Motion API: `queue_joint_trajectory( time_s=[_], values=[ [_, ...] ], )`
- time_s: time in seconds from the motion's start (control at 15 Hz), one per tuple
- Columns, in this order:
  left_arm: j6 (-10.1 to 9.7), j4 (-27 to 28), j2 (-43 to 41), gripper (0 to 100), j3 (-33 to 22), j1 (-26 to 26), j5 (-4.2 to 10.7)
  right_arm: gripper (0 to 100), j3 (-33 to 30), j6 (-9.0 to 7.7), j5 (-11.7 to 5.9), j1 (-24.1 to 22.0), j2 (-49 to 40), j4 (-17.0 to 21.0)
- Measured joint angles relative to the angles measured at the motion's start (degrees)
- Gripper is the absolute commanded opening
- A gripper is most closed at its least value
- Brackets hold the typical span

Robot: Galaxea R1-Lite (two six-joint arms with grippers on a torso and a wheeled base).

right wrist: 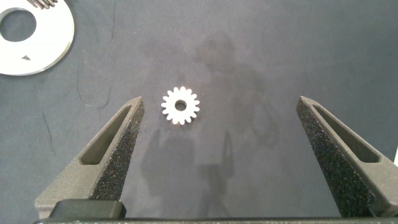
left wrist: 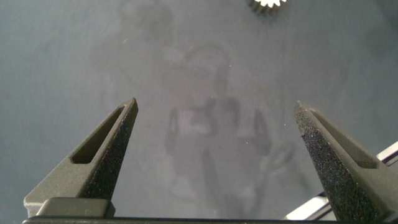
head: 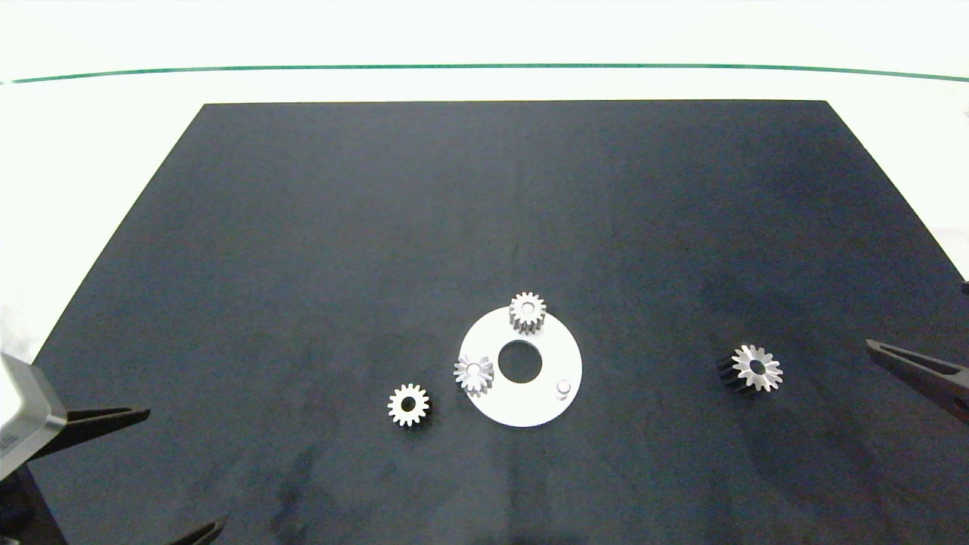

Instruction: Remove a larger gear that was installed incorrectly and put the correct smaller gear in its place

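The larger gear [head: 753, 369], star-toothed with a dark centre hole, lies on the black mat [head: 303, 265] to the right of the white round plate [head: 560, 356]. My right gripper [head: 917, 315] hovers open just right of that gear, which shows ahead of the fingers in the right wrist view [right wrist: 180, 105]. The smaller gear [head: 408, 405], blunt-toothed with a dark hole, rests on the mat left of the plate; its edge shows in the left wrist view [left wrist: 267, 3]. My left gripper [head: 186, 465] is open and empty at the near left corner.
The plate carries a blunt-toothed gear [head: 528, 312] at its far edge, a star-toothed gear with a pale centre [head: 474, 373] at its left edge, and a bare peg [head: 563, 387] at its near right. The white table [head: 113, 113] surrounds the mat.
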Motion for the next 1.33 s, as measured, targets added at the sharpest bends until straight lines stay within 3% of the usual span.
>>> queue_joint_trajectory(
  time_s=[0.13, 1.0, 1.33],
  values=[
    [1.13, -0.80, 2.04, 100, 0.00, -2.04, 0.59, 100, 0.13, 0.00, 0.17, 0.00, -0.20, 0.00],
    [0.91, -16.84, 20.13, 100, 0.00, -8.68, 1.68, 100, 1.87, 0.72, 0.30, 0.09, -0.69, -0.11],
    [0.91, -25.19, 26.82, 100, -0.17, -9.37, 3.63, 100, 2.34, 0.72, 0.41, 0.09, -1.07, -0.11]
  ],
)
